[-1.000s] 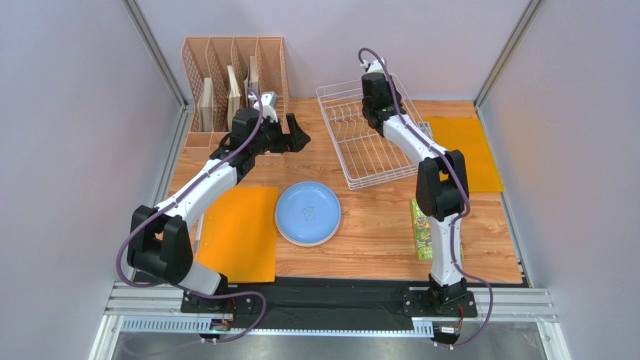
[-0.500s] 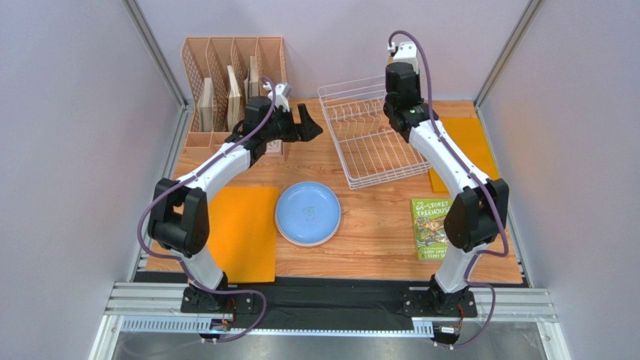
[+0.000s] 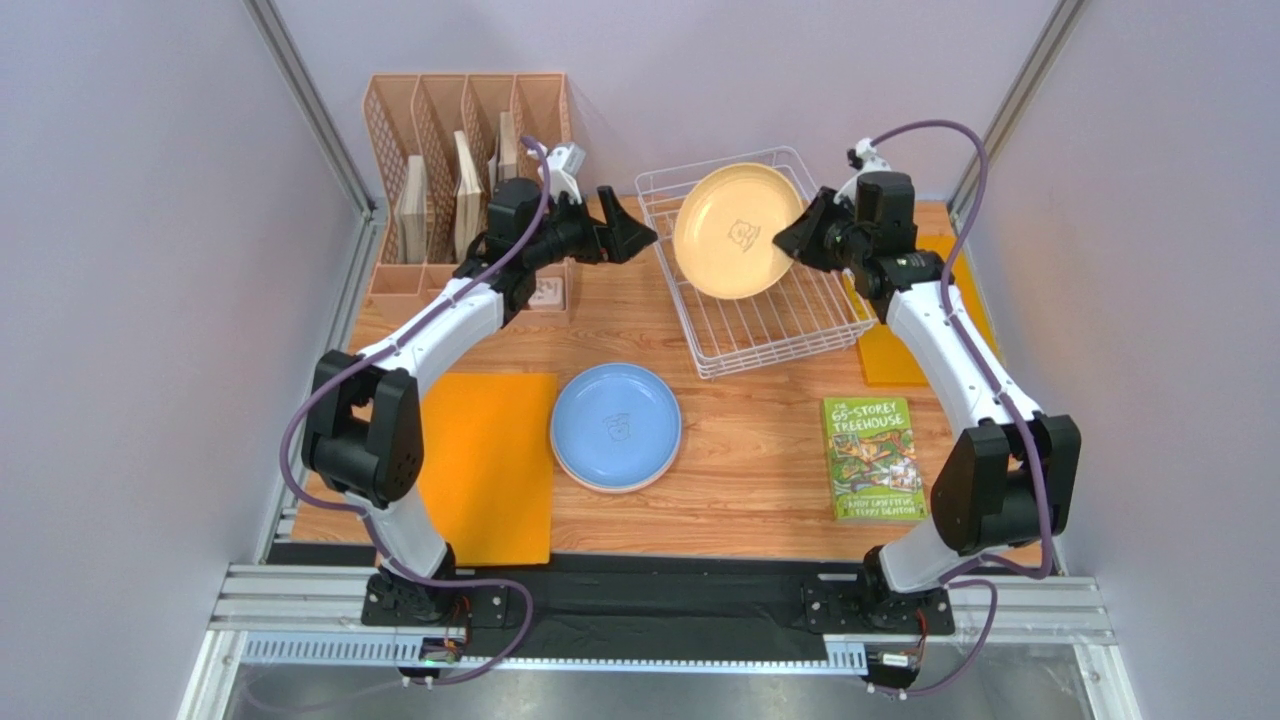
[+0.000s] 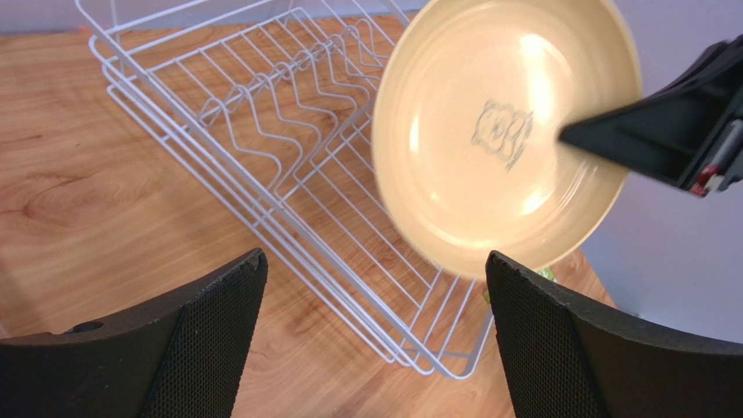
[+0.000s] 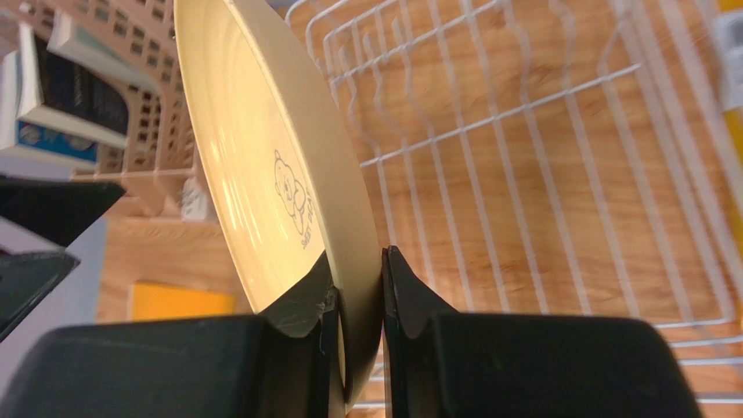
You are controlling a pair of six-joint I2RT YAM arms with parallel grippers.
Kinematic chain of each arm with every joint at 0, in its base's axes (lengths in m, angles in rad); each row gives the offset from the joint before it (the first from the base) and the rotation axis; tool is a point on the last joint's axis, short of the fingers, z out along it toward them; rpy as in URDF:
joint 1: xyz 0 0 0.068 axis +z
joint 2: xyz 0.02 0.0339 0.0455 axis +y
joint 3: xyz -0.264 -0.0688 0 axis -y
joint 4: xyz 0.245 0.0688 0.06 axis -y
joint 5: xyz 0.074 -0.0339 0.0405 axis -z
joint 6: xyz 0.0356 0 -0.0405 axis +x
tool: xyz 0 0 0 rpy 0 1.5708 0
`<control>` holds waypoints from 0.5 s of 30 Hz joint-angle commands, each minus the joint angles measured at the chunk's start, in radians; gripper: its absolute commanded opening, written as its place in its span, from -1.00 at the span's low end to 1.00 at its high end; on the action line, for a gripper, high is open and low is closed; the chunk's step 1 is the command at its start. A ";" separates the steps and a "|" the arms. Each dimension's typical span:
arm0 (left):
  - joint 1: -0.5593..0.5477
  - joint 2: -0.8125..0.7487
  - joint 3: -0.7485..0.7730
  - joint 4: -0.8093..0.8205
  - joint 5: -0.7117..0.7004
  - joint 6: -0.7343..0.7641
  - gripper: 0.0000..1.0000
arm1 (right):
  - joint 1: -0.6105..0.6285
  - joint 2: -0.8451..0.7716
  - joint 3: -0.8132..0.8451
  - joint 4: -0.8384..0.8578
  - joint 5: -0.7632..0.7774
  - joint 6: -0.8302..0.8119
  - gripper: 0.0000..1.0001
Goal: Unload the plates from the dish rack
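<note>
- Grey walls (image 3: 150, 300) enclose our wooden table (image 3: 751, 450); the white dish rack (image 3: 751, 323) sits far, right of centre.
- Above it the pale yellow plate (image 3: 733, 230) hangs tilted on edge, face turned left.
- Our right gripper (image 3: 792, 237) pinches its right rim.
- Our left gripper (image 3: 628, 225), jaws spread wide, faces the plate from just left; nothing stands between.
- The blue plate (image 3: 615, 426) lies flat, near centre.

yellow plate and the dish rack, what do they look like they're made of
Yellow plate: likely glazed ceramic or melamine, the look leaves it open; smooth glossy face with soft highlights and a printed centre mark.
Dish rack: seemingly metal wire with a white coating; thin, evenly bent rods, uniformly white.
</note>
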 commanded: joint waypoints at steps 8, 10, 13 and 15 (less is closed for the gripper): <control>-0.004 0.025 -0.024 0.137 0.043 -0.059 0.95 | 0.010 -0.034 -0.144 0.295 -0.384 0.272 -1.00; -0.004 0.013 -0.048 0.149 0.025 -0.061 0.94 | 0.009 -0.032 -0.160 0.320 -0.417 0.294 -1.00; -0.004 0.001 -0.074 0.171 0.010 -0.065 0.60 | 0.010 -0.029 -0.175 0.344 -0.444 0.317 -1.00; -0.004 0.001 -0.076 0.170 0.008 -0.070 0.19 | 0.010 -0.028 -0.187 0.381 -0.473 0.341 -1.00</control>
